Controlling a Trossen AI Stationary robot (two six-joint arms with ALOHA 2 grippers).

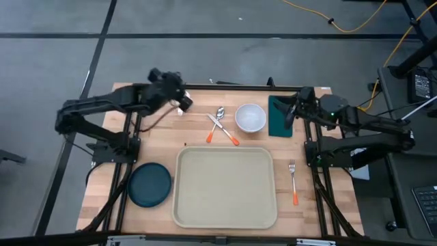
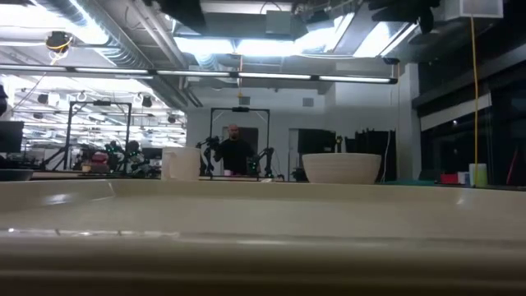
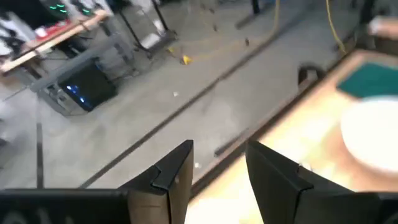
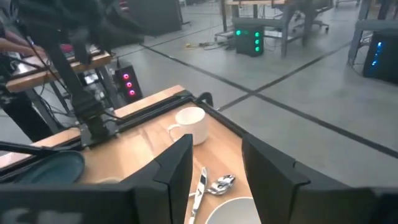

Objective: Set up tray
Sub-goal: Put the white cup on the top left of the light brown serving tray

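The beige tray (image 1: 225, 188) lies flat at the table's near middle; its rim (image 2: 263, 214) fills the low view's foreground. Beyond it lie a crossed spoon and knife (image 1: 220, 126), a white bowl (image 1: 250, 117) and a dark green napkin (image 1: 280, 117). A white mug (image 4: 189, 124) stands upright near the far edge, partly hidden under my left gripper (image 1: 181, 101) in the high view. That gripper (image 3: 217, 168) is raised and open, with nothing between its fingers. My right gripper (image 1: 290, 113) hovers over the napkin; it (image 4: 214, 168) is open too and holds nothing.
A teal plate (image 1: 150, 184) lies left of the tray. An orange-handled fork (image 1: 293, 181) lies to the tray's right. Both arms reach in over the table's far half. A person (image 2: 236, 152) stands far back in the room.
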